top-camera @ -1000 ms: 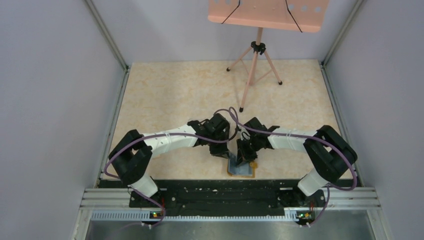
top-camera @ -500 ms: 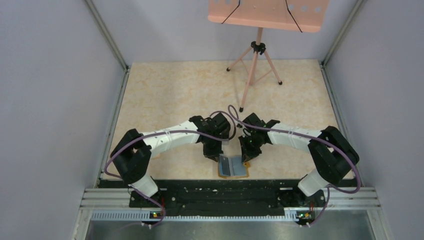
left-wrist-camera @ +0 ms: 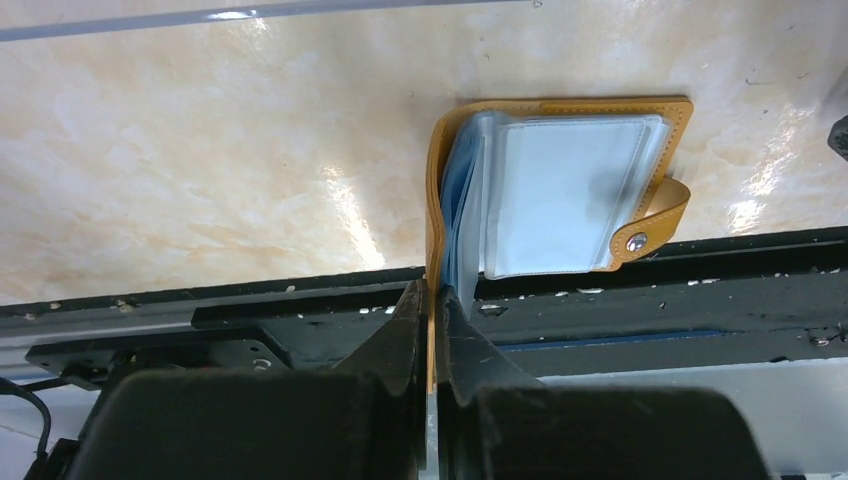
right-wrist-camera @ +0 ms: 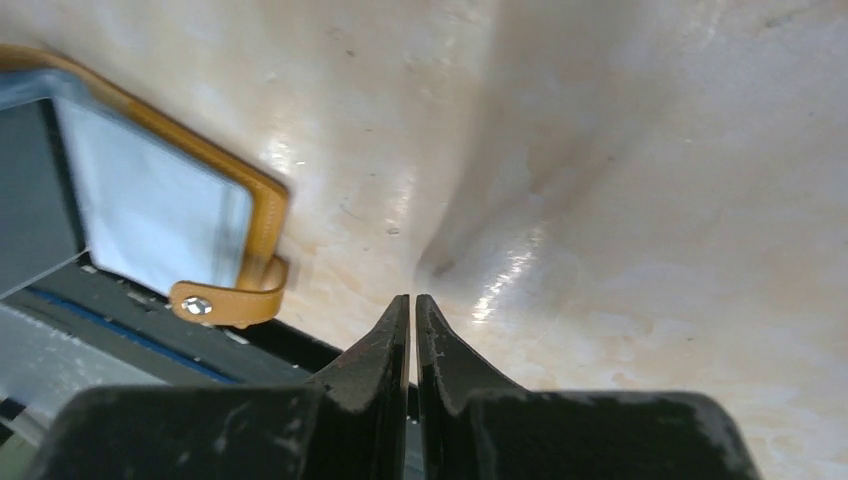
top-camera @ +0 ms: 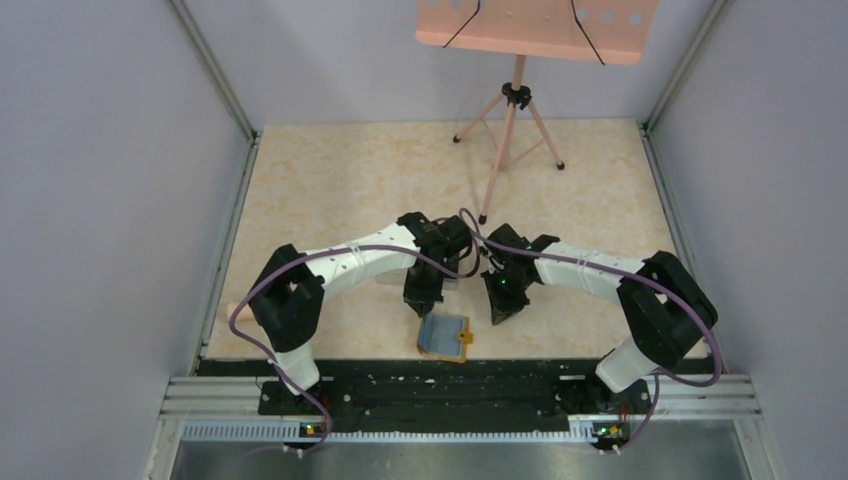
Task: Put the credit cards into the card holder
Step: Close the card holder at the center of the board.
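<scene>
The card holder (top-camera: 443, 337) is an orange-tan wallet, open near the table's front edge with its blue-grey pockets (left-wrist-camera: 570, 200) facing up. Its clasp tab (left-wrist-camera: 650, 220) sticks out at the side. My left gripper (left-wrist-camera: 432, 295) is shut on the edge of its orange cover. My right gripper (right-wrist-camera: 412, 300) hangs just right of the holder (right-wrist-camera: 150, 210), shut, with nothing between its fingers. It does not touch the holder. No loose credit cards show. A dark grey patch (right-wrist-camera: 35, 190) lies in the holder's pockets; I cannot tell if it is a card.
A pink music stand on a tripod (top-camera: 510, 120) stands at the back of the table. A black rail (top-camera: 430, 385) runs along the near edge right in front of the holder. Grey walls close in on both sides.
The holder has slid left along the front edge, held by my left gripper. My right gripper, which was down on the holder, has come off it and now sits to its right.
</scene>
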Controlling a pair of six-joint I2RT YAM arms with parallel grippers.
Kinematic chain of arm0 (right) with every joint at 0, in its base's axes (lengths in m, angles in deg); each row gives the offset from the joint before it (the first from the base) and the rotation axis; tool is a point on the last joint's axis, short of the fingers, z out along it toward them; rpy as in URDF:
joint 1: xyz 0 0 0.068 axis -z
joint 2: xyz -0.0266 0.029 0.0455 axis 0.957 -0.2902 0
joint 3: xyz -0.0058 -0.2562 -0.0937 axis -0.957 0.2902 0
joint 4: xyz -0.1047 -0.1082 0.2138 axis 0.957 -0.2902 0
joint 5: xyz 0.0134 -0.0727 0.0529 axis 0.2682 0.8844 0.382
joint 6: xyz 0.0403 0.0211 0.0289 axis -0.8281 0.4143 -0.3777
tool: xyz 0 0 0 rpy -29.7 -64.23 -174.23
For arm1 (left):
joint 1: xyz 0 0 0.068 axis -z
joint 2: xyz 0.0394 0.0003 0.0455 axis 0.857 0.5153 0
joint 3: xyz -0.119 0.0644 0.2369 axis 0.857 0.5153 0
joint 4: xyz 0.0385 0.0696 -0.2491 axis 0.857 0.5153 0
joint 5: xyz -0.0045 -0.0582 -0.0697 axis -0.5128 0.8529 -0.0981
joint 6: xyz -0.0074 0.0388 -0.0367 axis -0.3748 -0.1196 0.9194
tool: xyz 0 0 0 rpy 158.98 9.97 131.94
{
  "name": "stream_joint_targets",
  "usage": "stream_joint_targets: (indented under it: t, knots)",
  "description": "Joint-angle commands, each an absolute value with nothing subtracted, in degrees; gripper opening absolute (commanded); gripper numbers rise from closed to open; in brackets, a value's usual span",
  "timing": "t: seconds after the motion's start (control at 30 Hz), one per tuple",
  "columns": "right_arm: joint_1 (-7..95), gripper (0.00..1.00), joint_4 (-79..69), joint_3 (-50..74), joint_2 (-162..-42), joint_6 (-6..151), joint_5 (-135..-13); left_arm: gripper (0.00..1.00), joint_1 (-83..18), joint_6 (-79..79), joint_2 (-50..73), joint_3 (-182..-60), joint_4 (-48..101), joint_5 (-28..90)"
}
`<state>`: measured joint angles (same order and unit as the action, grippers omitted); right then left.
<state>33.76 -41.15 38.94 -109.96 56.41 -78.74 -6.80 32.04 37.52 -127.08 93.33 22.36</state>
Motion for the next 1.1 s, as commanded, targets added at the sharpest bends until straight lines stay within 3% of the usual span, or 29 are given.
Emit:
stream_joint_targets:
  t: [0.0,0.2,0.4,1.07]
  knots:
    - [33.62,0.06,-38.74,34.33,-108.66,55.29,-84.40,0.00,-6.60,29.33,38.37,-129.87,96.45,21.51]
    - [33.31,0.06,-27.92,33.76,-112.57,50.83,-96.20,0.00,-6.60,29.01,37.48,-128.54,95.29,21.75]
    - [29.88,0.00,-26.62,31.78,-119.55,50.77,-100.49,0.00,-6.63,29.08,37.67,-127.91,94.33,22.14]
    - [28.48,0.00,-35.66,37.38,-113.52,50.96,-95.03,0.00,-6.69,32.33,35.77,-123.73,88.68,22.22]
